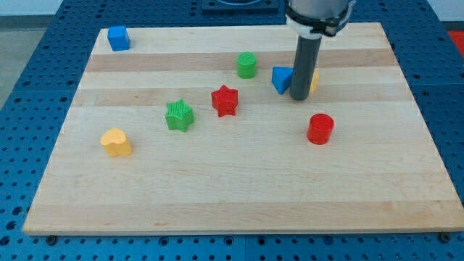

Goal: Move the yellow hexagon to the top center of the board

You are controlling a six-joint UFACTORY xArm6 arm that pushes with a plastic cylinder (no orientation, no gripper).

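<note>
A pale wooden board (239,210) lies on a blue perforated table (29,65), seen from the front and slightly above. A dark straight rod comes down from the view's top right, and the tip (299,98) rests on the board in its upper right part. The rod has no jaws and holds nothing; it only pushes. The yellow hexagon block (314,81) is almost wholly hidden behind the rod, only a sliver showing at the rod's right edge, so its shape cannot be confirmed from here. A blue triangular block (281,79) sits just beside the rod on the view's left, touching or nearly so. A green cylinder (246,65) stands further left, a red star (225,100) and a green star (178,115) lie toward the middle, a yellow heart (116,142) is at lower left, a red cylinder (320,129) is below the tip, and a blue cube (118,38) sits in the top left corner. To do this well, the tip probably should push from the block's lower right, steering it up and leftward without dragging the blue triangle or striking the green cylinder.
</note>
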